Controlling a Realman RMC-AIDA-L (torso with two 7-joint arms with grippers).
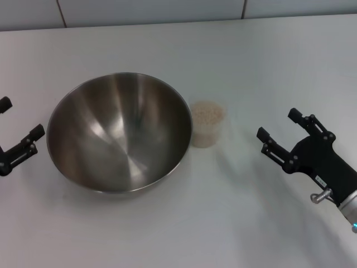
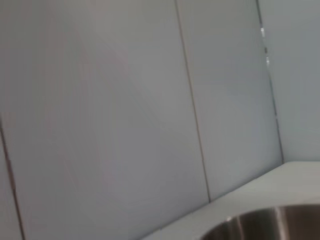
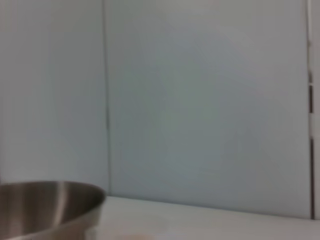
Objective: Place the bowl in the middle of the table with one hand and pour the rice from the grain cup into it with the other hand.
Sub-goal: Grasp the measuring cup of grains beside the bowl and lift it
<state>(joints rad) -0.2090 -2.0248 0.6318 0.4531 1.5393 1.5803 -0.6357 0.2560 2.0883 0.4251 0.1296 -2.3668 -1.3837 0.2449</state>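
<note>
Your right gripper (image 1: 277, 134) sits open and empty, near the table's right side, well apart from the grain cup (image 1: 207, 124); your left gripper (image 1: 19, 128) is also spread open with nothing in it, just beside the bowl (image 1: 120, 131) on its left rim side, not touching. Risks as I judge them: the cup is light, thin plastic and stands almost against the bowl's right wall, so a sideways approach could clip the bowl or knock the cup over and spill; squeezing hard may buckle it. The bowl is wide and slick, so a rim pinch could slip or tip it, and shifting it first could shove the cup. Contents: cup is filled close to the brim with rice (image 1: 207, 114); bowl is empty, sitting left of centre on the table (image 1: 234, 223); wrist views show only bowl, wall and table, plus a bit of the cup in the right one
</note>
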